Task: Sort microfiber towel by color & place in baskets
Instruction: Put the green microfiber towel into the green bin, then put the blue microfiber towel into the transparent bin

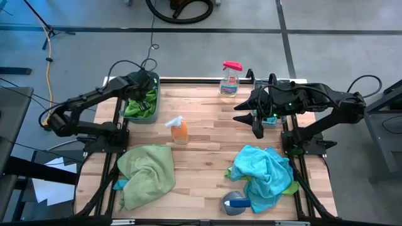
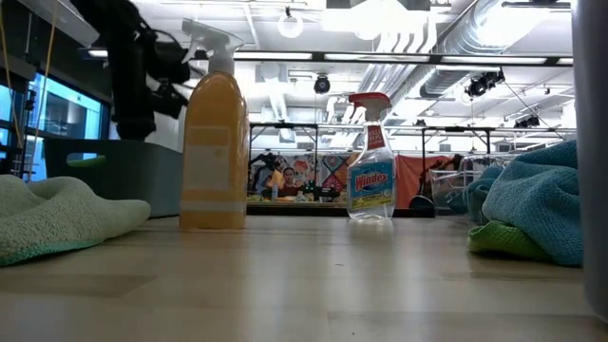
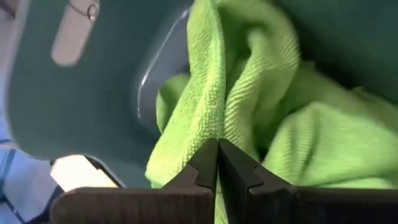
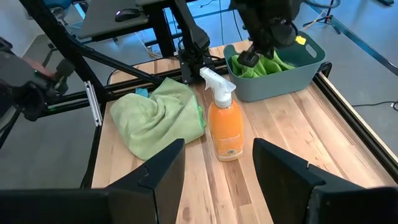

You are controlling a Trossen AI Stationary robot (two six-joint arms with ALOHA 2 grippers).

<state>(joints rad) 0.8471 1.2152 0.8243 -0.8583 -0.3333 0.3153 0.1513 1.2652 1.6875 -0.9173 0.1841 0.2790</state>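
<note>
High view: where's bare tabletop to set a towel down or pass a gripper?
Free: the centre strip of the table, bordered by the orange spray bottle, the green towel pile and the blue towel pile; also the front edge between the two piles. Crowded: both front corners, the teal basket under the left gripper, and around the right gripper.

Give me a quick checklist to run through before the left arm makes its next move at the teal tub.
1. Left gripper shut: ok, fingers closed together in the left wrist view.
2. Something pinched: cannot tell; the bright green towel lies right at the fingertips, but no fold shows clearly between them.
3. Towel inside the teal tub: ok, green cloth sits within its walls.
4. Orange spray bottle clear of the tub: ok, upright and apart from it.
5. Towels left to sort: not ok; a pale green pile and a blue pile remain on the table.
6. Right gripper out of the way: ok, open, holding nothing.
</note>
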